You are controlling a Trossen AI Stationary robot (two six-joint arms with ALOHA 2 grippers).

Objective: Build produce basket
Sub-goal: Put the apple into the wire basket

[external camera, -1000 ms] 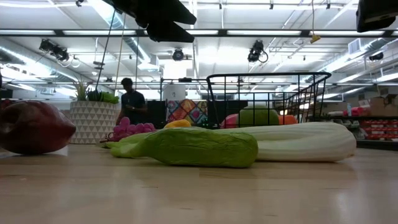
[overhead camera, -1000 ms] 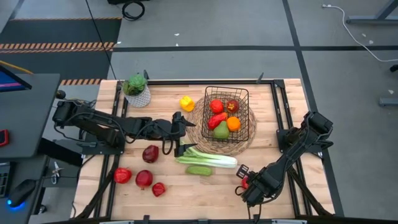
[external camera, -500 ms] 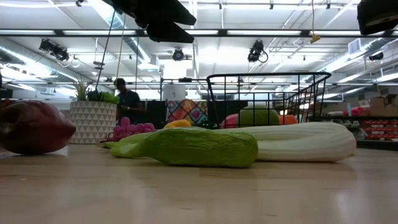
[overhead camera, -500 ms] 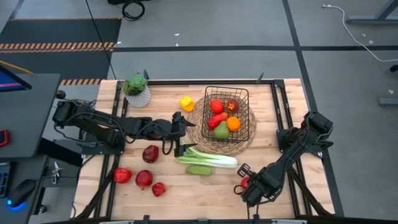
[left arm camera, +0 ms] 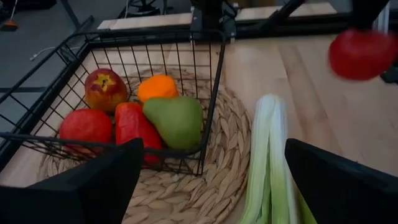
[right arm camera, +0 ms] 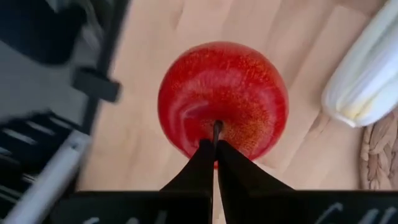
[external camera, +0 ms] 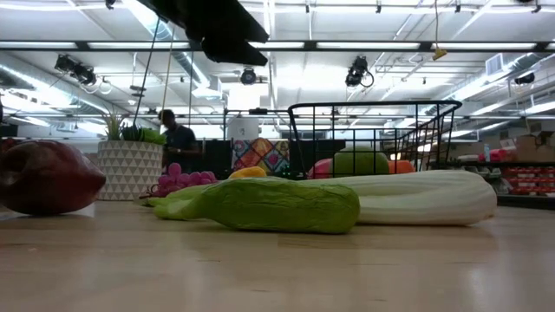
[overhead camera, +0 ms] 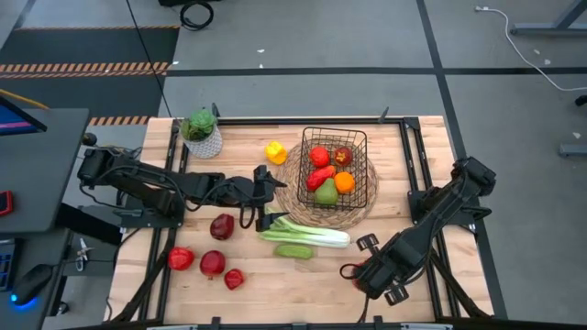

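Observation:
The black wire basket [overhead camera: 304,167] stands on a round woven mat and holds red apples, an orange, a red pepper and a green pear [left arm camera: 176,118]. My left gripper [overhead camera: 268,197] hangs open and empty just left of the mat, facing the basket. My right gripper [overhead camera: 360,268] is near the table's front right, shut on a red apple [right arm camera: 222,99]. The leek [overhead camera: 310,235] and the cucumber [overhead camera: 293,250] lie on the table in front of the basket. My right gripper pinches the red apple's stem [right arm camera: 216,127] between its two fingertips, which meet at the top of the fruit. The fingers come from above, pointing down. The apple hangs below them, and in the left wrist view [left arm camera: 362,53] it appears clear of the table.
A yellow pepper [overhead camera: 274,151] lies left of the mat and a potted plant [overhead camera: 200,128] stands at the far left. A dark red apple [overhead camera: 221,226] and three red fruits [overhead camera: 212,264] lie at the front left. Purple grapes [external camera: 178,180] show behind the cucumber.
My right gripper has turned about at the wrist above the front right of the table and closed on the red apple's stem, lifting the apple. Its dark shape has left the low view's upper right corner.

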